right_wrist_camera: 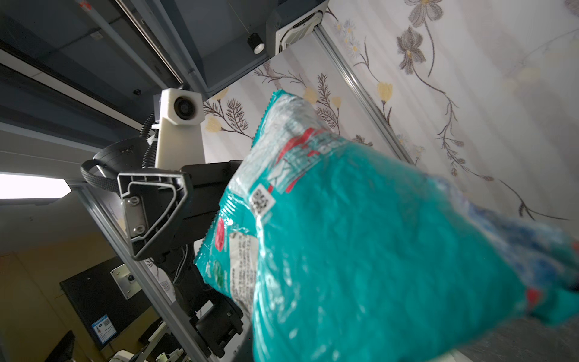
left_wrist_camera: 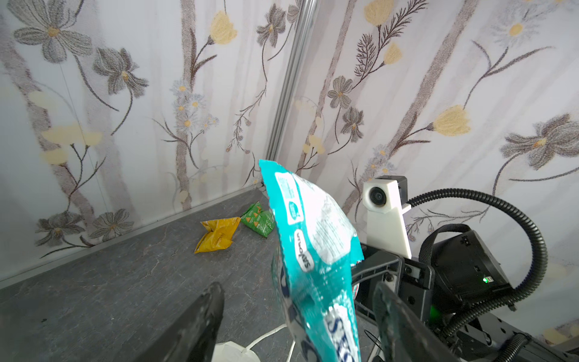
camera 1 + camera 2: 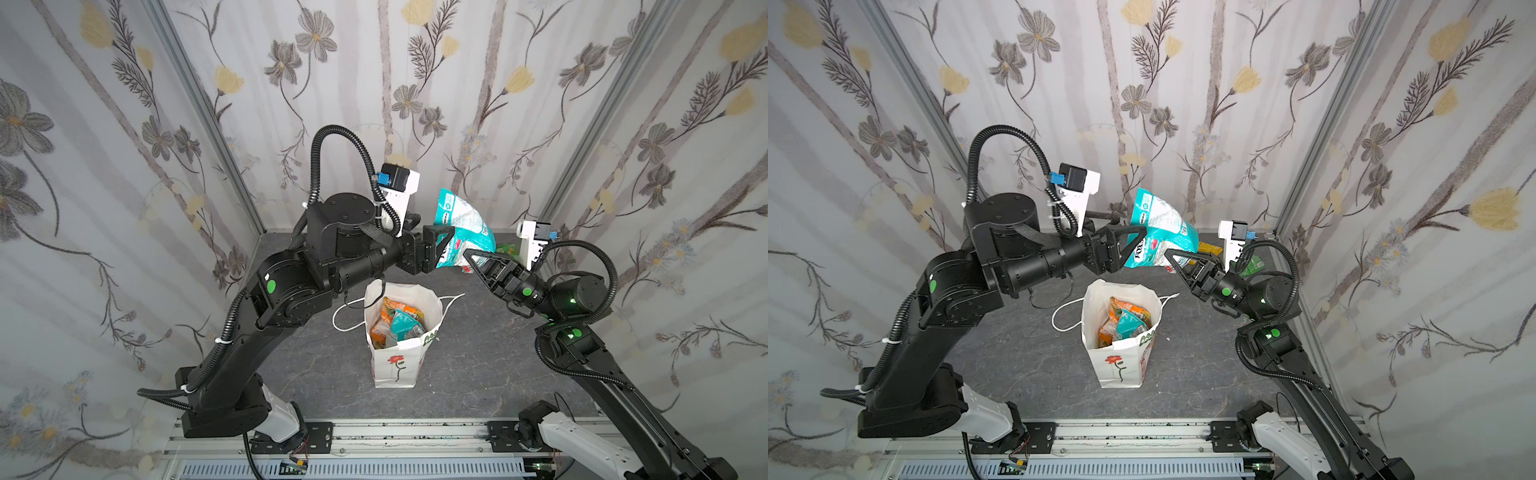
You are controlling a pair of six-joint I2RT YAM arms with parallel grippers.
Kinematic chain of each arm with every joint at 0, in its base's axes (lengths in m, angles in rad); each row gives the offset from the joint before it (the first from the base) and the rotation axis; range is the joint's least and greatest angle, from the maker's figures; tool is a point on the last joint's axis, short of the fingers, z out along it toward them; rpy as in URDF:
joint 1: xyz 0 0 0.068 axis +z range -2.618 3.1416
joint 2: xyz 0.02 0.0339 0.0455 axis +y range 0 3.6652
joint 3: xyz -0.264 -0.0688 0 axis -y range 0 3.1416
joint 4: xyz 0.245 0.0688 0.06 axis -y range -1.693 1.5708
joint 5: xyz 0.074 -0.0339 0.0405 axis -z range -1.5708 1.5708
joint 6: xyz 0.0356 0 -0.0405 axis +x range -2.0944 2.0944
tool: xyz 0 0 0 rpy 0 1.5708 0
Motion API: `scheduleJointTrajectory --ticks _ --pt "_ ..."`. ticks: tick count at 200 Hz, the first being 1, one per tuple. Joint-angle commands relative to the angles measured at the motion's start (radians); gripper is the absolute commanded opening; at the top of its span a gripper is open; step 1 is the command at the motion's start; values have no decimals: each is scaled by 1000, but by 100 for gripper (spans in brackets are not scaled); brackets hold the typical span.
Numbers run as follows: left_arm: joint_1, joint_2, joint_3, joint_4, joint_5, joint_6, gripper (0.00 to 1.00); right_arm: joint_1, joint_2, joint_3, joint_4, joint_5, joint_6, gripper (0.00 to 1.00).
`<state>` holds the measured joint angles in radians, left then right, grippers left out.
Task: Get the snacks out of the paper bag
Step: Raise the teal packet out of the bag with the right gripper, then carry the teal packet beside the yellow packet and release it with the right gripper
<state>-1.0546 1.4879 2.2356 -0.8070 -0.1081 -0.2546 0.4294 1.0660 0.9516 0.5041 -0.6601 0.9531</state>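
teal packet [image 3: 461, 216] tight in right pincer [image 3: 468, 253], left pincer [image 3: 444, 249] wide around it

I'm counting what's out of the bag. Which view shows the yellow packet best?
Left wrist view: the yellow packet lies whole on the table beside the green packet. In a top view only a sliver shows, behind the held teal packet; the right wrist view misses it.

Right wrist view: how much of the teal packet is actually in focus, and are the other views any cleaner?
Right wrist view: teal packet sharp around its QR code, smeared toward the near end; light panel blown out. Left wrist view: packet's lower end soft, yellow packet crisp. Both top views: even light, frame posts splay outward from the wide lens.
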Motion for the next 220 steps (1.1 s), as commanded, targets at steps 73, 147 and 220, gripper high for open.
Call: scheduleJointTrajectory --ticks 73,147,220 --pt "1 -265 -468 73 -131 68 86 -268 93 42 -202 148 -105 0" --pt "1 -385 -688 37 -181 25 98 -356 275 32 -277 233 -249 0" --pt "-1 -461 -816 18 -224 -16 100 -372 567 36 -307 213 -298 0"
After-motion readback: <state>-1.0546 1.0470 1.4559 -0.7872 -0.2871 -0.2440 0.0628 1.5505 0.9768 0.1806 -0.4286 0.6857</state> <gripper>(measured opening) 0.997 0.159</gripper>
